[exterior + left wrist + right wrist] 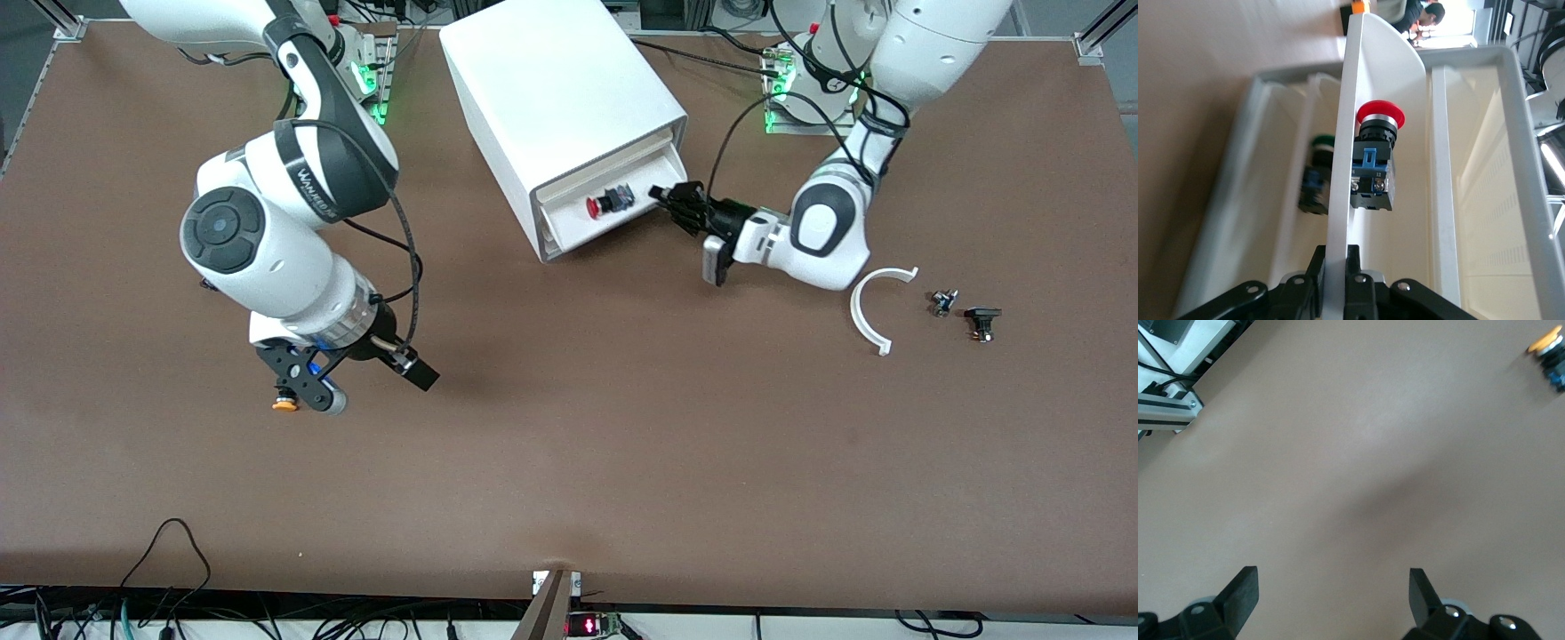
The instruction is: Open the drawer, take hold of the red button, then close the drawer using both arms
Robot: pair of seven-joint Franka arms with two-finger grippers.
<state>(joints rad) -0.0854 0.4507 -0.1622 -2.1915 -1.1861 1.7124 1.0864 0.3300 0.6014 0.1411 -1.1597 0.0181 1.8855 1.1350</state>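
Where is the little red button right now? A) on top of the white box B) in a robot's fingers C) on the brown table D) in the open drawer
D: the red button lies inside the pulled-out drawer, whose front edge the left gripper pinches, while the right gripper hangs open over the table, holding nothing.
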